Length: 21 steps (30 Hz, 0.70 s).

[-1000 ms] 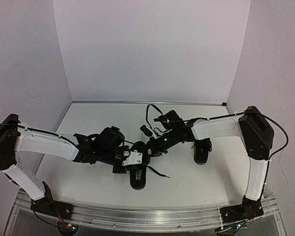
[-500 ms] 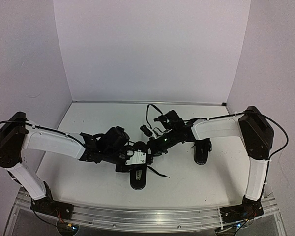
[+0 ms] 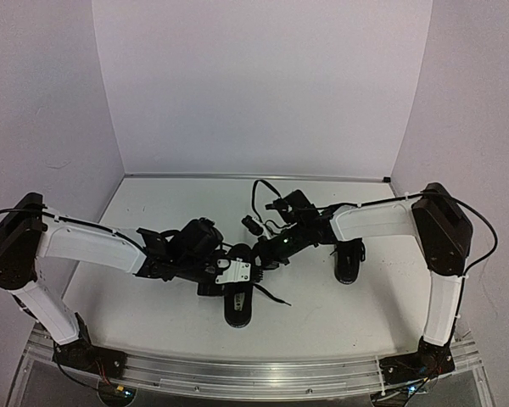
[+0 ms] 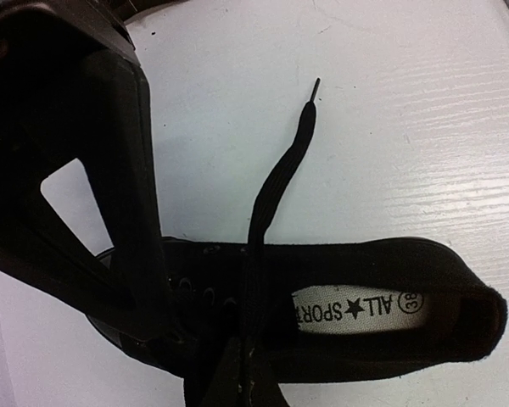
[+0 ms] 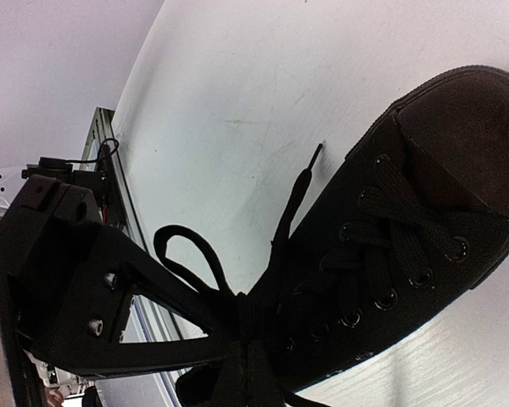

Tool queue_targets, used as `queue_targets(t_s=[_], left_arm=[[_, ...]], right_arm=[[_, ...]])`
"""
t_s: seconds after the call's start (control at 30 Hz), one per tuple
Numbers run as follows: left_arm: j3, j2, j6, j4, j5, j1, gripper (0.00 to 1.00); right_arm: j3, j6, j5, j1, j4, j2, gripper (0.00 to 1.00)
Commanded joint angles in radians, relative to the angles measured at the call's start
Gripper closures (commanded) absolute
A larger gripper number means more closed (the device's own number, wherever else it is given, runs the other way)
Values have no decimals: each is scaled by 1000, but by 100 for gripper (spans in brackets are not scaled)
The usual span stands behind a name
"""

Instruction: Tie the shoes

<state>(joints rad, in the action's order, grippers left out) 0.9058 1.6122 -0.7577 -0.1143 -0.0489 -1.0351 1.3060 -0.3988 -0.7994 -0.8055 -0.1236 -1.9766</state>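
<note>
One black shoe (image 3: 237, 307) lies at the table's middle front, heel toward the arms. In the left wrist view the shoe (image 4: 458, 339) shows its pale label (image 4: 356, 307), and a loose lace end (image 4: 276, 178) trails across the table. My left gripper (image 3: 240, 273) is over the shoe's opening, shut on a lace strand (image 4: 240, 377). My right gripper (image 3: 256, 257) meets it from the far right, shut on the laces at the knot (image 5: 256, 373). Beside the knot, a small lace loop (image 5: 187, 254) stands out from the shoe (image 5: 441, 144). A second black shoe (image 3: 349, 261) lies to the right, under the right arm.
The white table (image 3: 153, 212) is walled at the back and both sides. A metal rail (image 3: 237, 373) runs along the front edge by the arm bases. The two grippers crowd together over the middle shoe; a right finger (image 4: 119, 195) fills the left wrist view's left side.
My left arm moved right, bringing its gripper closer over the shoe, then held still. The right arm and both shoes have not moved.
</note>
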Motion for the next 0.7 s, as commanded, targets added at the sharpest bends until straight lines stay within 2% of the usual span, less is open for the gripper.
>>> queue_targets(t_s=[0.0, 0.2, 0.67], left_arm=[[-15, -76, 34, 47, -1, -3, 100], [-52, -114, 72, 109, 35, -3, 100], [-54, -31, 133, 169, 73, -2, 100]], right_arm=[[-5, -5, -16, 6, 24, -10, 100], [-6, -6, -15, 6, 24, -6, 100], [-7, -11, -9, 8, 27, 0, 100]])
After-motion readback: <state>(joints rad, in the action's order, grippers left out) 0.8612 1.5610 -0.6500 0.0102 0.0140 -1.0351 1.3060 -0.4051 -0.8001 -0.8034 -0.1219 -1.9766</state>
